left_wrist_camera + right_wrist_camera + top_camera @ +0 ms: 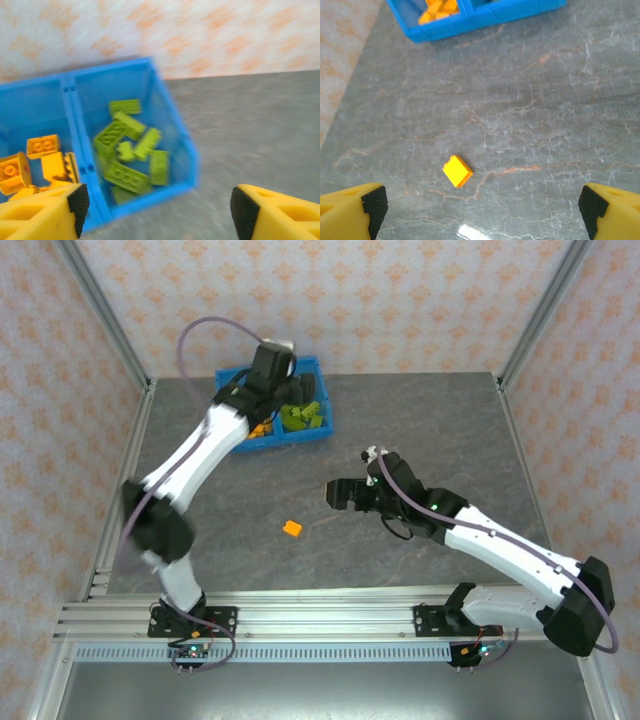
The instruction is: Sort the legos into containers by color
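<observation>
one loose orange brick [292,528] on the table [450,420], nearest the right pincer [338,493]

from overhead we see the brick at lower centre of the frame, down-left of the right pincer and well apart from the blue bin [300,437] at upper centre, where the left pincer [161,207] hangs spread and empty. the right wrist view adds that the brick is squarish, sits cornerwise, and lies just left of centre ahead of wide, empty fingers. the left wrist view shows green bricks [127,150] just left of centre and orange bricks [40,160] at the frame's left edge.

One blue bin [107,69] holds about eight green bricks [126,177] in one compartment and at least four orange bricks [43,146] in the other. One lone orange brick [292,528] lies on the table [430,420], at six o'clock from the bin.
</observation>
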Controlling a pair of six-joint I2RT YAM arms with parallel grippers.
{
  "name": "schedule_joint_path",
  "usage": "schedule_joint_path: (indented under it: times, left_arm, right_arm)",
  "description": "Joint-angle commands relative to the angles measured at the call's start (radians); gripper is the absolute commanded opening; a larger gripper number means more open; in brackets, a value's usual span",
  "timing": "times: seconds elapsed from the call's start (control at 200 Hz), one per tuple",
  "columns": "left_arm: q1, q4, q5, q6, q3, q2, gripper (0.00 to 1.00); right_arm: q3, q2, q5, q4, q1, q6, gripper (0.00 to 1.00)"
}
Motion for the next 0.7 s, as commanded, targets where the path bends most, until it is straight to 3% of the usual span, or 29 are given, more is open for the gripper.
schedule_joint_path:
  times: [0.0,0.06,0.16,0.29,0.465,0.691]
  left_arm:
    - [-0.064,0.084,0.107,0.146,-0.232,-0.301,0.84]
    - [-0.089,0.028,0.172,0.195,-0.338,-0.446,0.88]
    - [-0.101,-0.136,0.387,0.335,-0.459,-0.638,0.98]
    - [-0.113,-0.435,0.607,0.681,-0.576,-0.827,1.0]
    - [-0.113,-0.525,0.605,0.92,-0.812,-1.114,1.0]
    - [-0.113,-0.485,0.593,0.976,-0.99,-1.329,1.0]
  right_arm:
    - [0.023,0.07,-0.066,-0.013,0.002,-0.034,1.0]
    - [0.034,0.124,-0.094,0.002,0.011,-0.044,1.0]
    - [0.071,0.227,-0.134,0.005,0.036,-0.076,0.99]
    - [0.139,0.371,-0.129,0.005,0.092,-0.135,0.97]
    - [0.29,0.566,-0.029,-0.063,0.179,-0.231,0.91]
    - [0.426,0.749,0.054,-0.127,0.21,-0.319,0.88]
